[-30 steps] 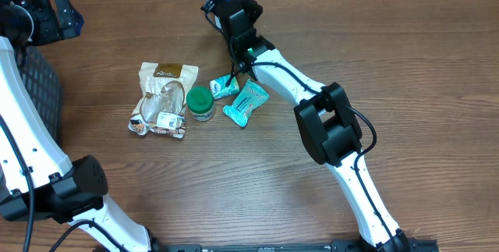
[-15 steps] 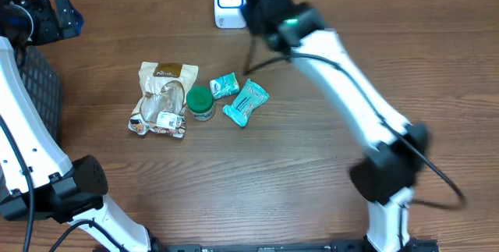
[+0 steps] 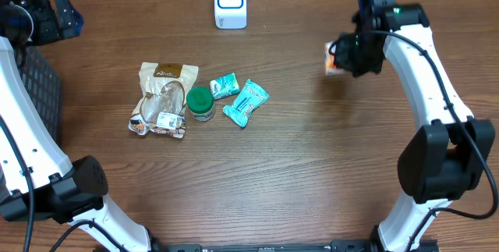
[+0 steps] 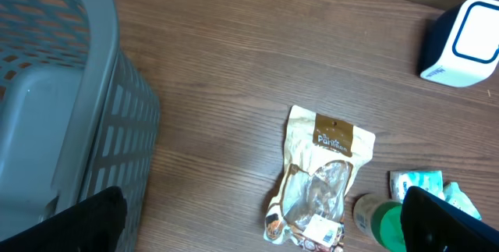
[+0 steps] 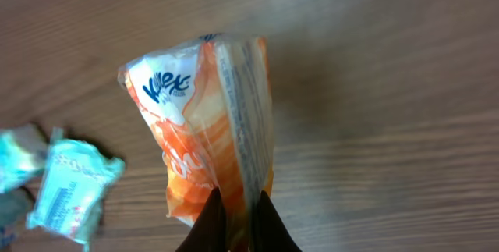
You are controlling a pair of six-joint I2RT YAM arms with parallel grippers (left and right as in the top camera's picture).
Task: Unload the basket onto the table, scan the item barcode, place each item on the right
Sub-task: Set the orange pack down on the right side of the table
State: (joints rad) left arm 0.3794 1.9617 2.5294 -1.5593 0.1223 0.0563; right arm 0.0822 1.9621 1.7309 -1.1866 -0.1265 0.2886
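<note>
Over on the right, right gripper (image 5: 238,205) is pinched shut on one edge of the Kleenex pack (image 5: 203,119), well apart from the scanner (image 3: 230,1); left gripper (image 4: 261,209) gapes wide, empty. Thin grip, so the pack could twist or slip.

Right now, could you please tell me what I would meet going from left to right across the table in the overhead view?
Dark basket → snack bag → green-lidded jar → small teal packet → larger teal packet → orange tissue pack.

Overhead, the right gripper (image 3: 341,55) hides most of the tissue pack (image 3: 330,63) from me. My left wrist view cuts off the basket (image 4: 47,88), and a finger (image 4: 444,221) covers part of the green-lidded jar (image 4: 380,221).
</note>
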